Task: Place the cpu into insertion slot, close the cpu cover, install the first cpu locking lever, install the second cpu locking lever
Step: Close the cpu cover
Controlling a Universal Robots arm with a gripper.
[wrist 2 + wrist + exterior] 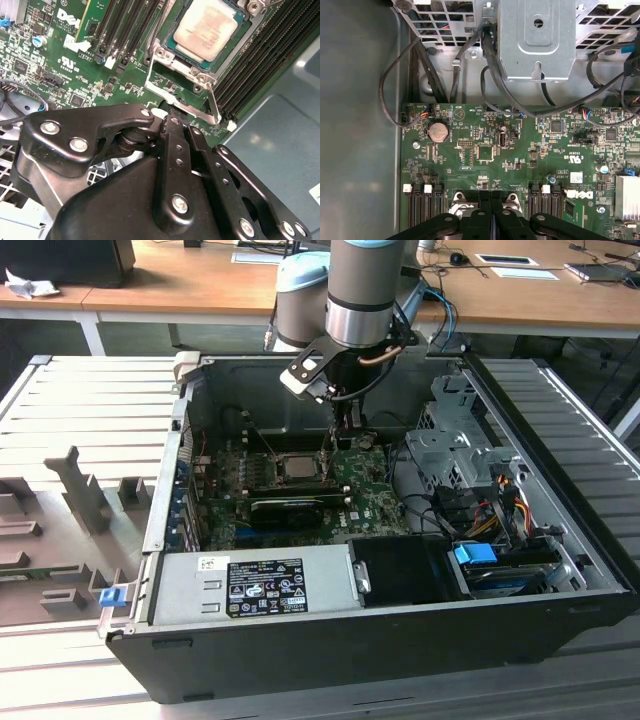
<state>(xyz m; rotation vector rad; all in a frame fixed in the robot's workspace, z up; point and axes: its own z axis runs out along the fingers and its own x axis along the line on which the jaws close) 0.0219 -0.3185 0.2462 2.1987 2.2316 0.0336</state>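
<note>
Gripper [172,119] narrow, fingers together, tips hidden by own links; cpu [210,27] seated in insertion slot [196,56], corner cropped.

Wooden desks [200,280] stand behind a ribbed grey table [90,400].

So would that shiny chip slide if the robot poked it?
Probably not: the cpu sits sunk in its slot, rimmed by metal. It looks flat and stiff, so it likely wouldn't roll or bend. Its smooth top might be slippery to grip.

Lab: wooden desks [180,285], opened computer case [400,640]
</note>
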